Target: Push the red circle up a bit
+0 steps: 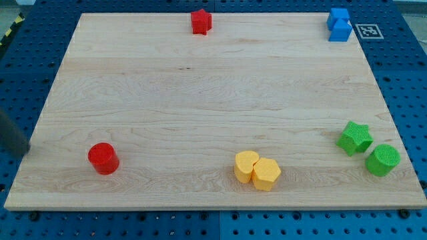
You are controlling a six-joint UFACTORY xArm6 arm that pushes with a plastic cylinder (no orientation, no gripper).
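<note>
Wooden counter (213,87) carries our red circle (103,159) far left of the yellow blocks (257,171); tip unseen, pincer state indeterminable.

Only one part of the arm shows — a dark, blurred, upright shape at the view's left edge, about level with the lower half of the frame, which appears to be the straight dark rod (13,137). It runs from roughly mid-height down and slightly to the view's right, ending near the left border of the light wooden board (200,87). My tip cannot be made out with any certainty — the lower end is smeared and partly cropped. No other link or wrist is visible.
</note>
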